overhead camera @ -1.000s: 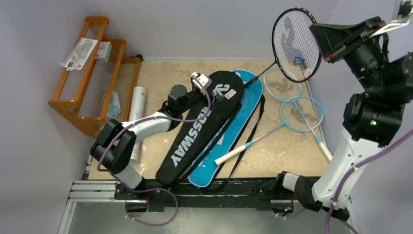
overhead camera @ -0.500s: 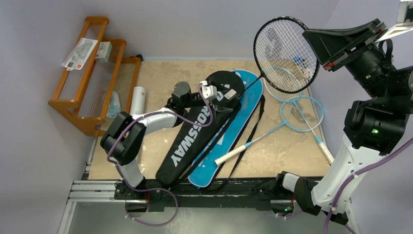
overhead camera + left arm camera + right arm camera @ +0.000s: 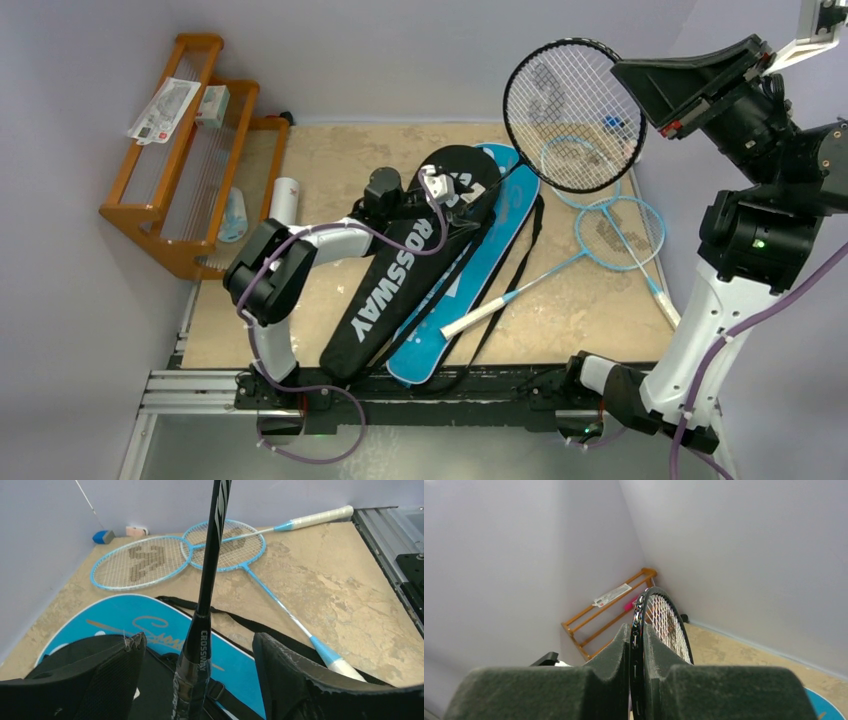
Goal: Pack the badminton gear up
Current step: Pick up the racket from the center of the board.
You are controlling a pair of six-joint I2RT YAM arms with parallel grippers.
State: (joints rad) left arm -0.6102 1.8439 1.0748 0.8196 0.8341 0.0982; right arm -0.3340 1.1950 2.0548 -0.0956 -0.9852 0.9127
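Clamps the black racket (image 3: 572, 115) by its head rim in the shut right gripper (image 3: 636, 640), high over the table's (image 3: 330, 150) far right. Slants its shaft down-left to the CROSSWAY cover (image 3: 385, 295) mouth, between the nearer left gripper's (image 3: 197, 647) wide-open, empty fingers (image 3: 300, 680).

the handle of the black racket (image 3: 570, 115) is hidden.
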